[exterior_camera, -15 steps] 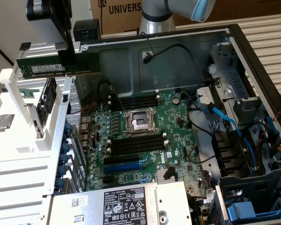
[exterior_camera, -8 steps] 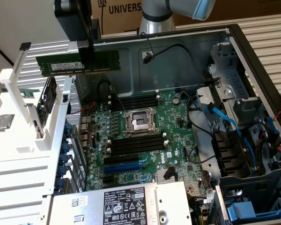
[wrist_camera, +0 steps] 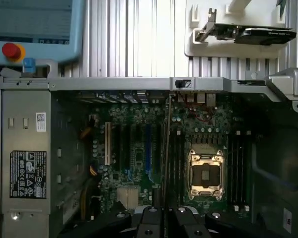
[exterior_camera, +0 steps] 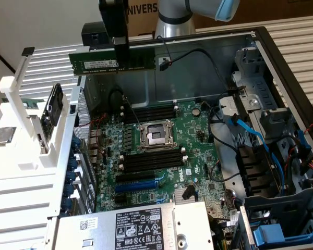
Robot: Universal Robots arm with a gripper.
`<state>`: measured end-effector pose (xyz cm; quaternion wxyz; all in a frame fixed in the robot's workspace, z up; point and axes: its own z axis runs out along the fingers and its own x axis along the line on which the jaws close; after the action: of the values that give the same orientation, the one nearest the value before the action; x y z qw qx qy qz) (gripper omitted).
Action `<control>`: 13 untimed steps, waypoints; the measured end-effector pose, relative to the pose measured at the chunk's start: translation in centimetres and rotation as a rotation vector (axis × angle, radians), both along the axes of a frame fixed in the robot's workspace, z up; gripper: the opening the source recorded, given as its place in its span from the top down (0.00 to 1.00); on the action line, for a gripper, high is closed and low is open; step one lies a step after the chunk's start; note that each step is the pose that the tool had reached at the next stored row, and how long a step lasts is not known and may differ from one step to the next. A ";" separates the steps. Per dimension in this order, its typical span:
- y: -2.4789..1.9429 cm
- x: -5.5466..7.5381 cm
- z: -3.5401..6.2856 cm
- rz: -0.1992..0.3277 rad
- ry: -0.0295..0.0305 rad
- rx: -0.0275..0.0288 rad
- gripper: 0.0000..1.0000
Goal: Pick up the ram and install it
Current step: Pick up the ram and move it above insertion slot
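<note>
My gripper is clamped on the ram, fingers pinching its 2 flat faces near the middle of its length. The ram is a long, thin green board held level in the air, with 1 white label and dark chips on the side facing the exterior view. It hangs above the open computer case, clear of the motherboard. From the wrist, the ram shows edge-on as a thin line rising from my gripper, near the black memory slots beside the CPU socket.
</note>
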<state>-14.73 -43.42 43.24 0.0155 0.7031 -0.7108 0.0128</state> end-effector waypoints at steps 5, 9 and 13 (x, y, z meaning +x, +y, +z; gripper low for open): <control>1.57 1.3 -0.96 0.000 0.0001 0.0005 0.86; 1.76 2.5 -1.64 0.000 0.0001 0.0012 0.86; 1.76 2.7 -2.35 0.000 0.0001 0.0048 0.86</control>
<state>-12.00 -41.66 40.89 0.0139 0.7031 -0.7109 0.0111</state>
